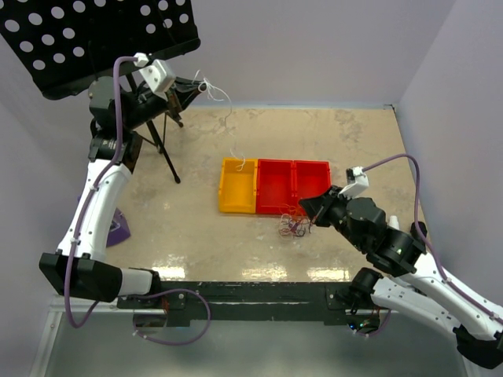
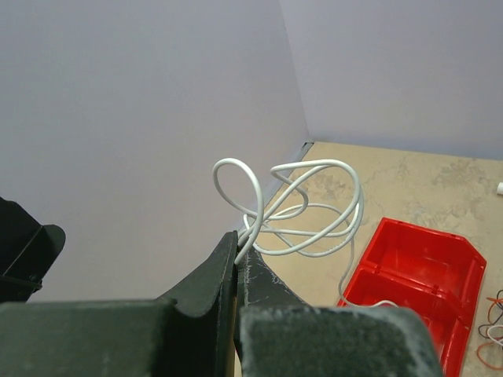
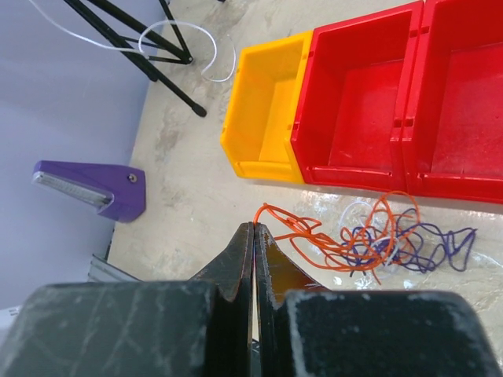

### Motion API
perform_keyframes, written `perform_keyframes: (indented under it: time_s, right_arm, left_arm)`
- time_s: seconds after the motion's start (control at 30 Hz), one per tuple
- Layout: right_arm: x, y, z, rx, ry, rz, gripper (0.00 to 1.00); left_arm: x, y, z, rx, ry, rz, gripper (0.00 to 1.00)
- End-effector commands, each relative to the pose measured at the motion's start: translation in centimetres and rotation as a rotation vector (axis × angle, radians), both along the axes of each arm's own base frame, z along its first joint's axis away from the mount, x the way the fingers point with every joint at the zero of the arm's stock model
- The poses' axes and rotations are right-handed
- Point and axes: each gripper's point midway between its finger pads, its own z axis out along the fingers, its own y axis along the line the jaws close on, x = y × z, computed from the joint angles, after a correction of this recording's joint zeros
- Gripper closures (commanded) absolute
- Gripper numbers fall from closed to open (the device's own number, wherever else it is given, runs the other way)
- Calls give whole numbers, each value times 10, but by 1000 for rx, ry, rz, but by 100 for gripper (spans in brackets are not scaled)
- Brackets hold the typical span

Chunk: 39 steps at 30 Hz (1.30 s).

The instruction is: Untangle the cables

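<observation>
My left gripper [image 1: 206,87] is raised high at the back left, shut on a white cable [image 2: 302,208] that loops out from its tips [image 2: 236,234] and hangs down [image 1: 230,118] toward the yellow bin [image 1: 237,187]. My right gripper [image 3: 255,226] is shut on a red-orange cable [image 3: 314,236] well above the table. That strand runs into a tangle of orange, purple and white cables [image 3: 393,239] lying in front of the red bins [image 3: 409,102]. The tangle also shows in the top view [image 1: 294,227], beside the right gripper [image 1: 308,212].
A yellow bin and two red bins [image 1: 292,185] stand side by side mid-table. A black music stand [image 1: 94,39] with tripod legs [image 1: 165,153] is at the back left. A purple wedge [image 1: 116,225] lies by the left arm. Walls close in on three sides.
</observation>
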Motion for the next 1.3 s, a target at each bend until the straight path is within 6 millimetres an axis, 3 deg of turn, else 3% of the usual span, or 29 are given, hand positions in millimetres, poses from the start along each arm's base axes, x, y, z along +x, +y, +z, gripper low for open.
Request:
perform_keyframes:
  time_s: [0.0, 0.1, 0.37, 0.73, 0.87, 1.03, 1.13, 1.27]
  right_arm:
    - [-1, 5, 6, 30, -30, 26, 100]
    - [-1, 5, 6, 36, -32, 27, 100]
    - [-1, 8, 8, 46, -32, 33, 100]
    - [0, 12, 4, 46, -18, 36, 100]
    - [0, 17, -2, 36, -2, 45, 100]
    - [-6, 26, -5, 53, 25, 60, 100]
    - [-11, 28, -4, 56, 33, 58, 100]
    - [-15, 33, -6, 56, 46, 67, 100]
  left_arm:
    - [1, -4, -2, -16, 1, -17, 100]
    - [3, -7, -22, -7, 42, -26, 100]
    - [11, -15, -105, 60, 159, -16, 100]
    - [14, -26, -155, 128, 223, -11, 100]
    - [11, -36, -199, 222, 279, 21, 100]
    - [15, -41, -276, 391, 435, 116, 100]
    - [18, -36, -307, 450, 473, 183, 100]
    - [30, -27, -330, 514, 500, 297, 100]
